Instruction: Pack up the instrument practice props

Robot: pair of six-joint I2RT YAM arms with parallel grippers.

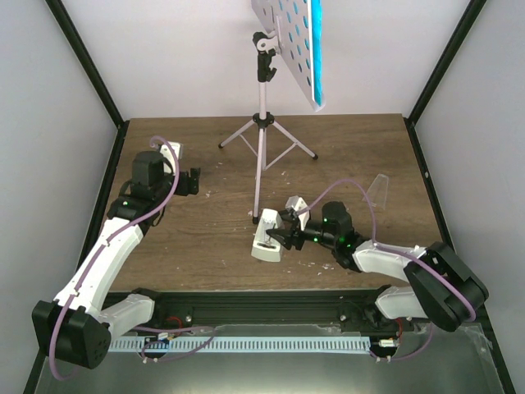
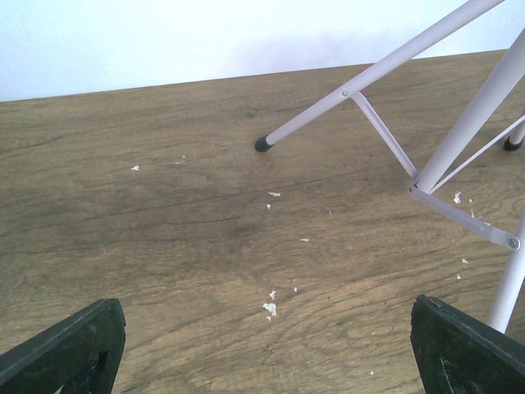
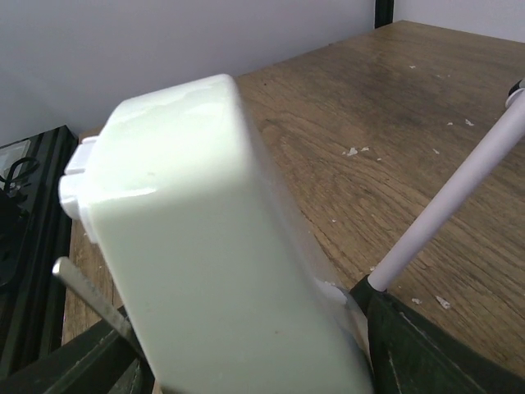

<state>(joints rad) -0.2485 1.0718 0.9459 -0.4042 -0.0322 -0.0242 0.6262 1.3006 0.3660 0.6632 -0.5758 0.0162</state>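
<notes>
White metronome (image 1: 264,246) lay tilted beside a leg of the music stand (image 1: 262,123), right gripper (image 1: 277,234) apparently clamped on it, left gripper (image 1: 195,181) spread apart, empty, above the table (image 1: 361,156).

glossy plastic metronome (image 3: 213,246), matt wood-grain table (image 2: 164,230)

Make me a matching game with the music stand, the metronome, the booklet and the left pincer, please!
Things:
1 music stand
2 metronome
3 booklet
4 left pincer

States:
A between the right pincer's fingers
B open, holding nothing
C standing upright on three thin legs
D teal, resting up on the stand

Pairs: 1-C, 2-A, 3-D, 4-B
</notes>
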